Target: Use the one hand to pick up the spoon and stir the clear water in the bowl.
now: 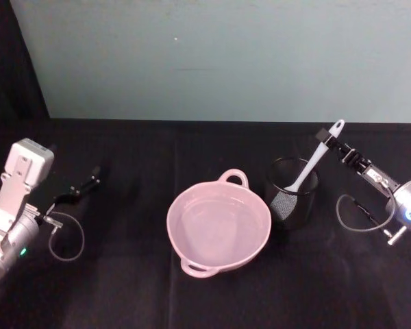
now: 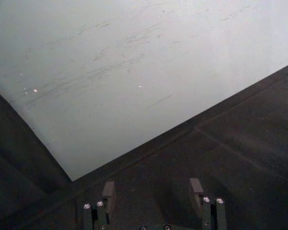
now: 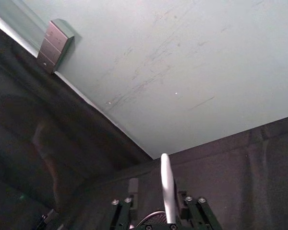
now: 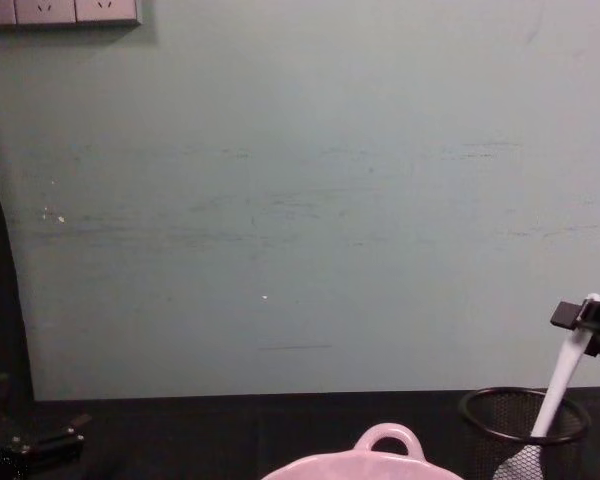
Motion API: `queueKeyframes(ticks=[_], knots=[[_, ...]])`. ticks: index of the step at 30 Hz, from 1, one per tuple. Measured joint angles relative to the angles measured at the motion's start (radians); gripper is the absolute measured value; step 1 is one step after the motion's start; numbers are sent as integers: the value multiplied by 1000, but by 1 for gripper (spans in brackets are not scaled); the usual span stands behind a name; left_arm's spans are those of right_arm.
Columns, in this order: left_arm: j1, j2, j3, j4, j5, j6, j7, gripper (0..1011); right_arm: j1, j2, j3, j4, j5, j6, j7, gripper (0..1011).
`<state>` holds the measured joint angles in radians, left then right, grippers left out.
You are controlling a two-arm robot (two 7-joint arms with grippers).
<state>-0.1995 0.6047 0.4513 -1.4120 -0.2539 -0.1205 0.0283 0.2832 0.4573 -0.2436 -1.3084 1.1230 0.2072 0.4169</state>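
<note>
Two grippers are present. Right gripper, at 2 o'clock on the black cloth, is closing on the upper handle of one spoon: white plastic, slim, with a hole in its end. One black wire-mesh cup holds the spoon's flat blade, with the spoon leaning toward the gripper. One bowl, pale pink, round, with loop handles, sits just beside the cup at centre and contains clear water. Left gripper rests at 9 o'clock, fingers apart and holding nothing.

Right gripper closes on the spoon standing in the mesh cup.
</note>
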Motion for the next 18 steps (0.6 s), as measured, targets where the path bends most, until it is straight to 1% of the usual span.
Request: queueKeyframes(ticks=[2,3,4,5,6,7,8,9,10,11,12,14,15,16,17,18], knots=[[0,0,0,0,0,0,0,1005,0,3,-3,-1,3,-2,-1,453],[0,0,0,0,0,0,0,1005,0,5,-5,-1,6,-5,-2,395],[0,0,0,0,0,0,0,1005,0,7,-8,-1,8,-8,-2,361],[0,0,0,0,0,0,0,1005,0,9,-10,-2,8,-9,-3,335],[0,0,0,0,0,0,0,1005,0,10,-11,-3,8,-12,-4,335],[0,0,0,0,0,0,0,1005,0,14,-15,-6,7,-18,-8,273],[0,0,0,0,0,0,0,1005,0,14,-15,-6,7,-18,-8,254],[0,0,0,0,0,0,0,1005,0,16,-18,-9,6,-22,-9,230],[0,0,0,0,0,0,0,1005,0,22,-24,-17,-4,-33,-13,173],[0,0,0,0,0,0,0,1005,0,25,-27,-22,-10,-40,-17,164],[0,0,0,0,0,0,0,1005,-1,33,-34,-32,-25,-53,-21,132],[0,0,0,0,0,0,0,1005,-2,43,-44,-47,-49,-72,-27,122],[0,0,0,0,0,0,0,1005,-3,55,-55,-63,-78,-93,-34,122],[0,0,0,0,0,0,0,1005,-4,61,-61,-74,-95,-102,-38,122],[0,0,0,0,0,0,0,1005,-6,72,-70,-96,-133,-122,-46,122],[0,0,0,0,0,0,0,1005,-7,79,-74,-110,-151,-131,-50,122]])
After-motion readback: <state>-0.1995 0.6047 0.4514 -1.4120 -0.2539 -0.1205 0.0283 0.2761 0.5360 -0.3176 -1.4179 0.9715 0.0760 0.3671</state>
